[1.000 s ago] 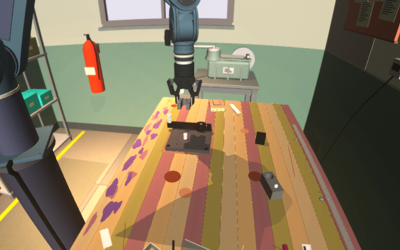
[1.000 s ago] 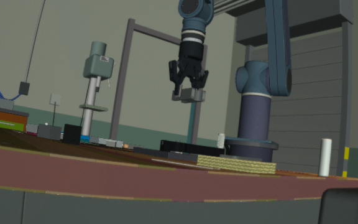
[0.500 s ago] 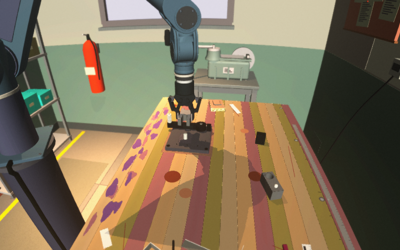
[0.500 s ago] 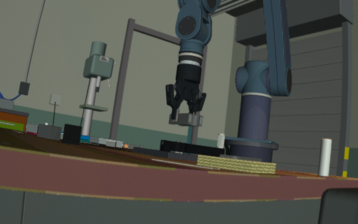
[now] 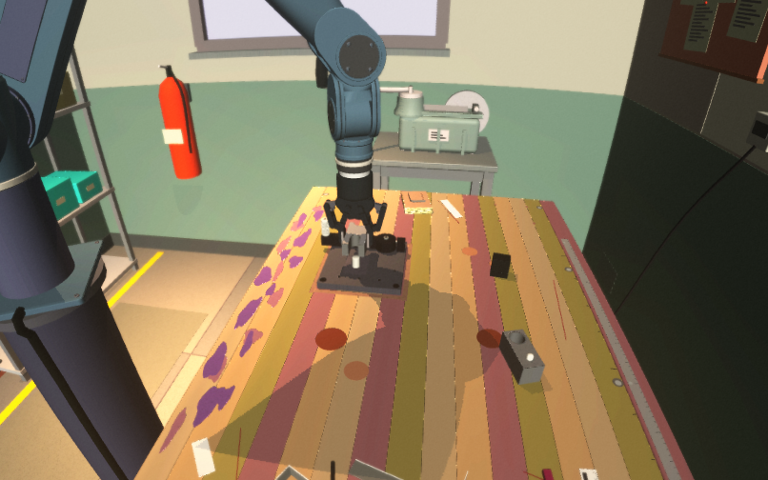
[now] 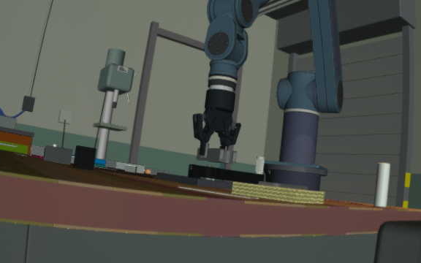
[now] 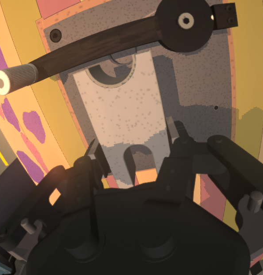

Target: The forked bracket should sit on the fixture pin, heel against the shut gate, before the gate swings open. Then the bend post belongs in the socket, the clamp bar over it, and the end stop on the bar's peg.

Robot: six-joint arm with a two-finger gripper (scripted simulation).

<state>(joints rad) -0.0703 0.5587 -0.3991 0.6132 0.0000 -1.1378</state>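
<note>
The forked bracket (image 7: 127,120) hangs just above the fixture plate (image 5: 362,271), its heel near the dark gate arm (image 7: 96,45). The bracket is held in my closed gripper (image 7: 134,147), and its slot (image 7: 140,159) sits near my fingers. The gate lies shut across the plate's far edge, with a white knob (image 7: 9,79) at one end and a round pivot (image 7: 185,24) at the other. A socket ring (image 7: 114,74) shows partly under the bracket. The white fixture pin (image 5: 355,261) stands on the plate below the bracket. The grey clamp bar (image 5: 521,355) lies on the bench to the right.
A small black block (image 5: 499,264) stands right of the plate. A white cylinder (image 6: 382,184) stands upright near the bench's far corner. The arm's base column (image 5: 46,298) rises at the bench's left side. A ruler strip runs along the right edge.
</note>
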